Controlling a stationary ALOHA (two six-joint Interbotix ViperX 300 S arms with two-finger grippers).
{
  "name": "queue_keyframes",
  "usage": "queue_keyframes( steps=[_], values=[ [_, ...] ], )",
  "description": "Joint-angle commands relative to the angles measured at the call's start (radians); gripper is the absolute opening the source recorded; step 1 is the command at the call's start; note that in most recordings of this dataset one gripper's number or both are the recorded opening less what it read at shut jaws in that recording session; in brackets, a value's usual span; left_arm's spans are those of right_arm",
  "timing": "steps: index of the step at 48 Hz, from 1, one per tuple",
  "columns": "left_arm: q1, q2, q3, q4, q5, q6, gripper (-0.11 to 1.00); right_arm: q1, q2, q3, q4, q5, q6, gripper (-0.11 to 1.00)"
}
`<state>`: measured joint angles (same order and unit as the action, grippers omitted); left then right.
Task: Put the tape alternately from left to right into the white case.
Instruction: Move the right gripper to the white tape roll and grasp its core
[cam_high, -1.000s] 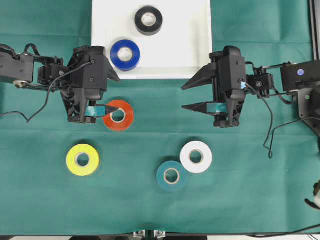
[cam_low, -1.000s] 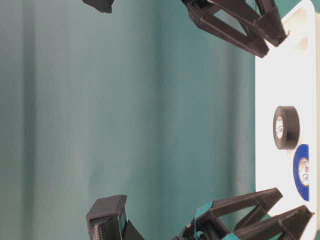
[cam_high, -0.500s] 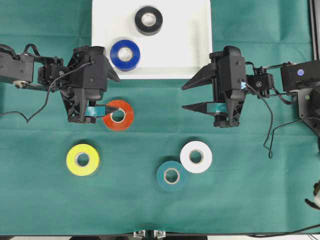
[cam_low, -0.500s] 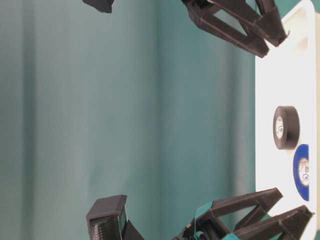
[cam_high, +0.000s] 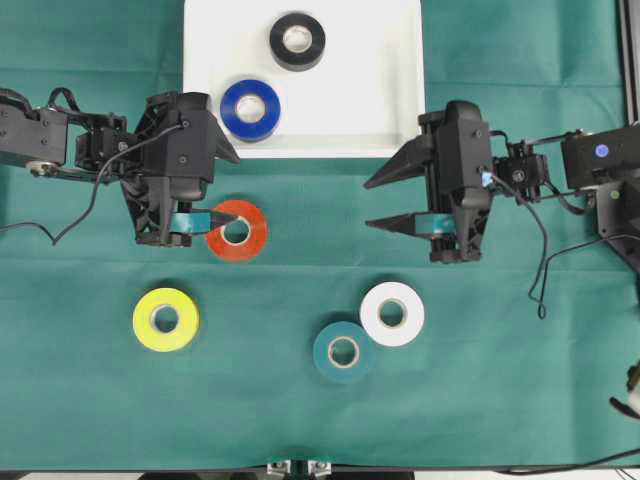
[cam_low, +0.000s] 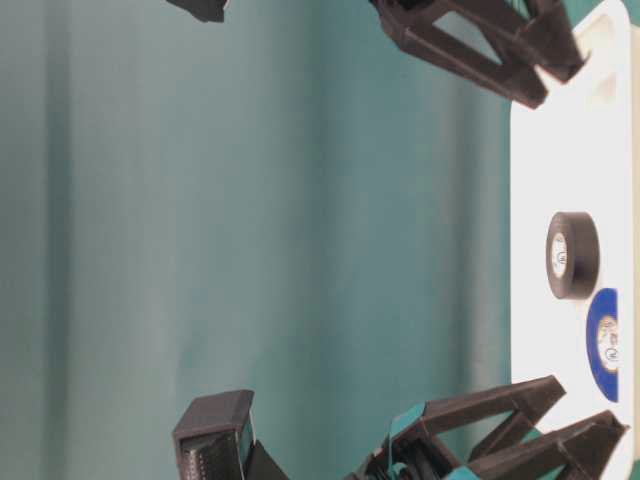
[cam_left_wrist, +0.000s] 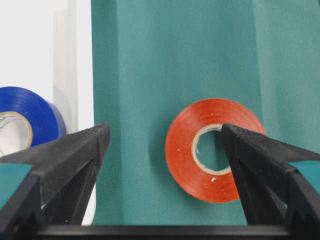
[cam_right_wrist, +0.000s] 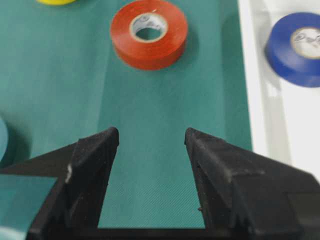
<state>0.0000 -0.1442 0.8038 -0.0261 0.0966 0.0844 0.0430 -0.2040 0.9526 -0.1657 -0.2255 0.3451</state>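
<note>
The white case (cam_high: 400, 60) lies at the table's far middle and holds a black roll (cam_high: 297, 41) and a blue roll (cam_high: 250, 110). On the green cloth in front of it lie a red-orange roll (cam_high: 237, 230), a yellow one (cam_high: 166, 319), a teal one (cam_high: 344, 351) and a white one (cam_high: 392, 313). My left gripper (cam_high: 225, 190) is open over the red-orange roll's left edge. In the left wrist view one fingertip overlaps the core of that roll (cam_left_wrist: 182, 150). My right gripper (cam_high: 367, 205) hangs open and empty over bare cloth, above the white roll.
The case's near rim (cam_right_wrist: 255, 100) runs just to the far side of my right gripper's fingertips. The teal and white rolls touch each other. A black frame and cables (cam_high: 545, 270) sit at the right edge.
My right gripper has shifted slightly toward the table's near side and tilted a little. The left arm and all the rolls are where they were.
</note>
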Motion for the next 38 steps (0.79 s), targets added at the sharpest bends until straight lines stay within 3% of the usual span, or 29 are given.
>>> queue_keyframes(
  steps=[1, 23, 38],
  values=[
    [-0.003, -0.021, -0.011, -0.002, -0.003, -0.002, 0.66, 0.015, -0.012, -0.008, -0.002, 0.012, 0.003, 0.66],
    [-0.003, -0.021, -0.012, -0.002, -0.003, -0.002, 0.66, 0.118, -0.04, -0.006, 0.015, 0.08, 0.009, 0.66],
    [-0.005, -0.021, -0.015, -0.002, -0.003, -0.002, 0.66, 0.195, -0.04, 0.011, 0.017, 0.117, 0.121, 0.66]
  ],
)
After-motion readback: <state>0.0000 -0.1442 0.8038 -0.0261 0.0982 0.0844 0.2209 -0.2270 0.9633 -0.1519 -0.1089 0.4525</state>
